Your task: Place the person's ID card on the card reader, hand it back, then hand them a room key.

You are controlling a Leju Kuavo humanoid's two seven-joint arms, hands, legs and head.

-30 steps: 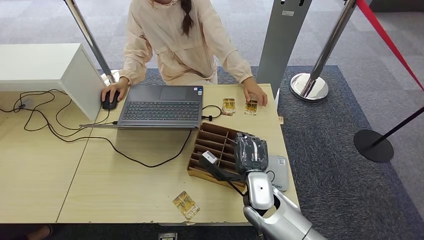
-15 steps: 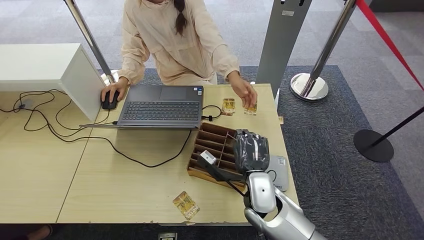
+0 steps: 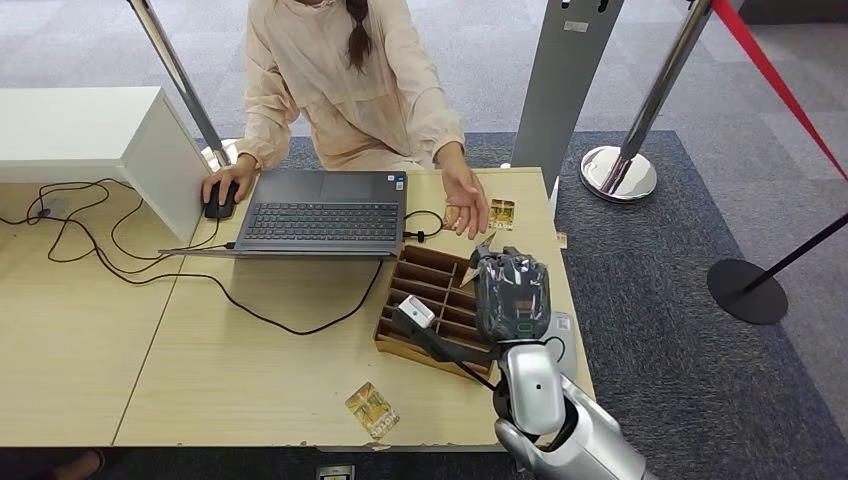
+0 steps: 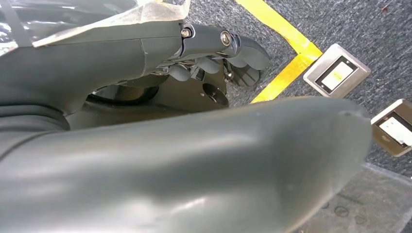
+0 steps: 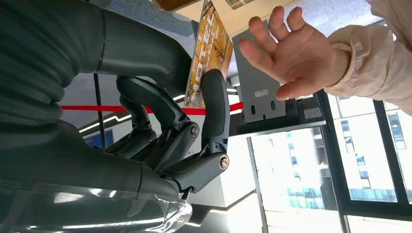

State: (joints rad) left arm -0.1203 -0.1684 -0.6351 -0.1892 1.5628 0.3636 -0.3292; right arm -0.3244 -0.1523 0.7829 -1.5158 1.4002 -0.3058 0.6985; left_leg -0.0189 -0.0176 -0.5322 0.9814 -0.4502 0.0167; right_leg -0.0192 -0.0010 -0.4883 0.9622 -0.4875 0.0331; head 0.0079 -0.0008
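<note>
Card (image 5: 210, 53), gold/orange w/ print, is pinched in the right hand (image 5: 170, 126): one dark finger (image 5: 215, 109) flat on one face, thumb side on the other, card sticking out past the fingertips. In head view the right hand (image 3: 511, 294) is raised over the near-right part of the table (image 3: 270, 370), above the tray (image 3: 425, 300) edge, card barely visible at its tip. Person's hand (image 3: 466, 205) open, palm out, just beyond it; not touching card.

Wrist view adds what head view can't: the grip itself, and the person's hand (image 5: 291, 58) spread close beside the card's far end, small gap between.

Left hand (image 4: 214, 53) hangs over the carpet, fingers open, holding nothing.

Also on table: reader (image 3: 560, 335) under/beside right wrist, two cards (image 3: 500, 212) near the person, one card (image 3: 372, 409) at near edge, laptop (image 3: 325, 212), mouse (image 3: 220, 200) under person's other hand.

Vs 1 s ago: right hand has lifted & moved toward the person; person's hand left the far card & swung over, opening toward the robot.
</note>
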